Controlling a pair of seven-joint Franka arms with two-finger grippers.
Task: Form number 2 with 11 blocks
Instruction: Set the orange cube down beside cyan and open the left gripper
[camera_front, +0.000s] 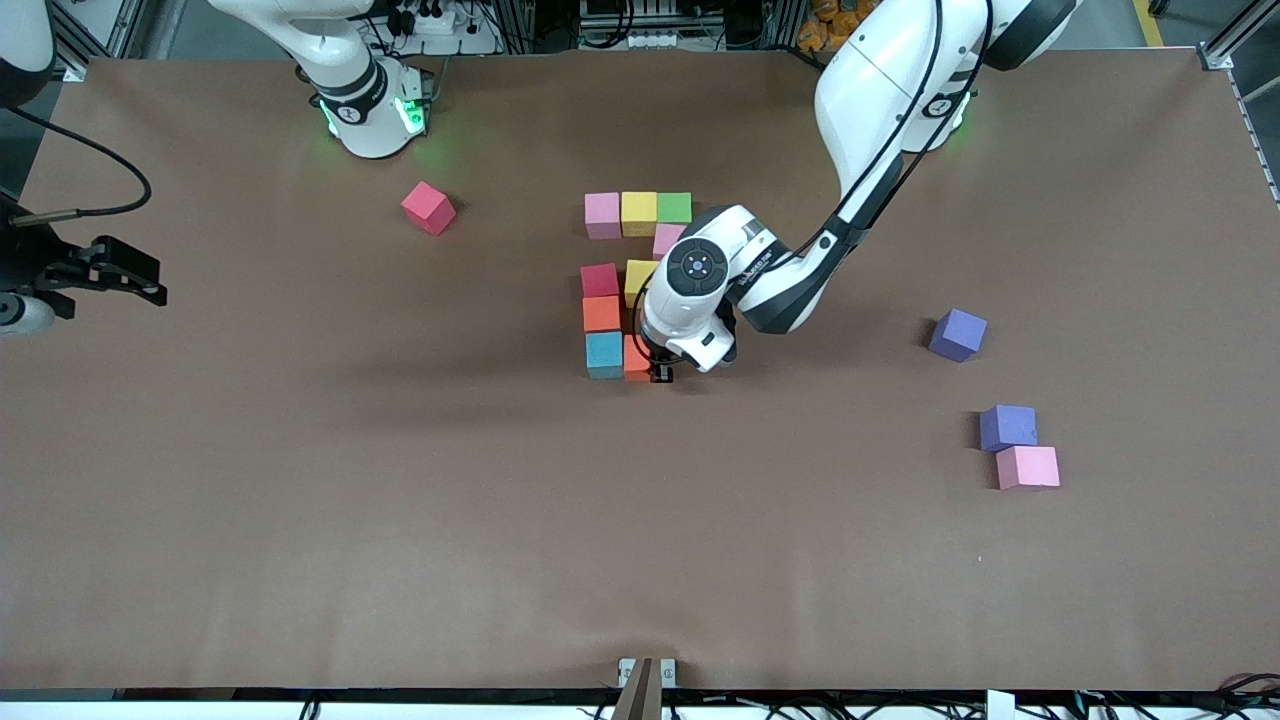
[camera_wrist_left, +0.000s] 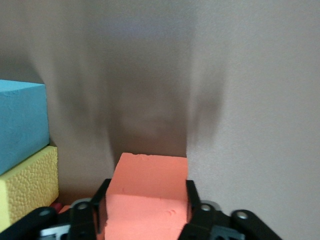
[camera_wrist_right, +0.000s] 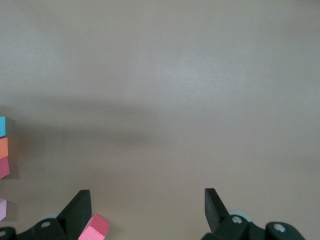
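Left arm's wrist hides part of number 2; orange block cut off by frame edge.

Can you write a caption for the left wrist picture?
Left gripper sets an orange block beside the blue block.

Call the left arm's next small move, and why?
Probably finish opening and lift straight up. The left gripper sits low over the bottom row of the digit, with the orange block between its fingers, apparently down on the table beside the light blue block. That spot looks filled, so it should clear off. The right gripper waits open at its end of the table.
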